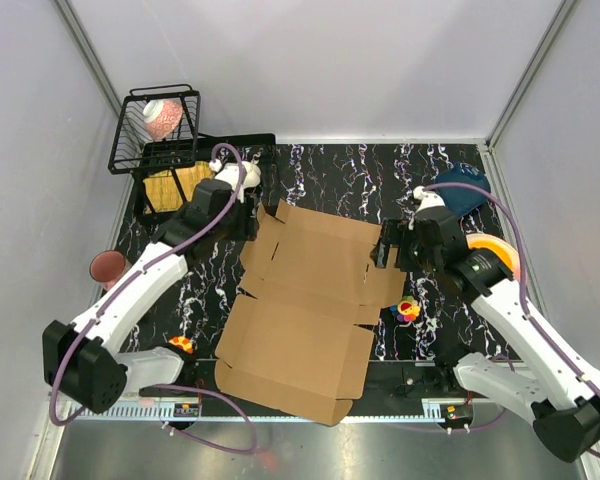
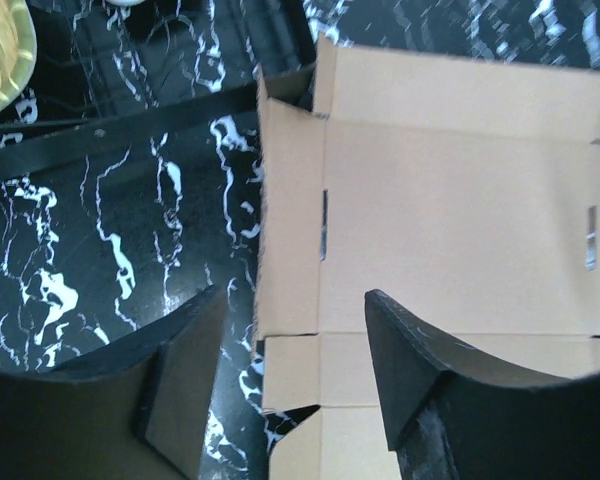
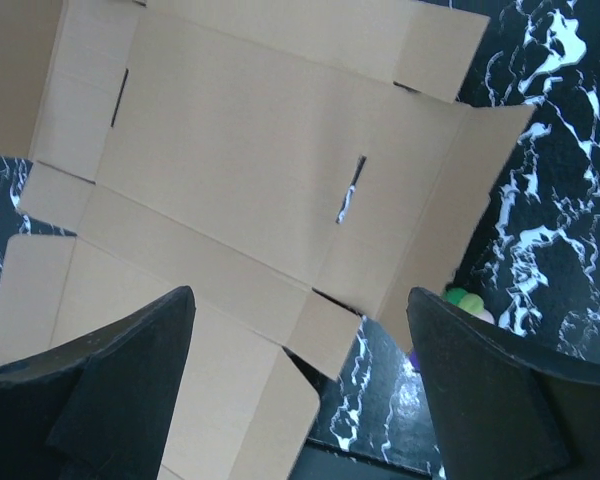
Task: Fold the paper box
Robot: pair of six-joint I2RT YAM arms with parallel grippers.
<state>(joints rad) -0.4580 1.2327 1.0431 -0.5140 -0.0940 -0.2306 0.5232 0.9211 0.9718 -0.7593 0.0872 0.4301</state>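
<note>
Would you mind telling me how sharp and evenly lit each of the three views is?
Top external: soft, even light, the paper box sharp with only faint shadows. Left wrist: cardboard pales toward the upper right, while the left fingers look dark and blurred. Right wrist: cardboard evenly lit and fairly sharp, the right fingers dark and out of focus.

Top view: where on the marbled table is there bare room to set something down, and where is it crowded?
Free: the far strip of table between paper box, wire basket and blue object. Crowded: right of the box, around the toy.
</note>
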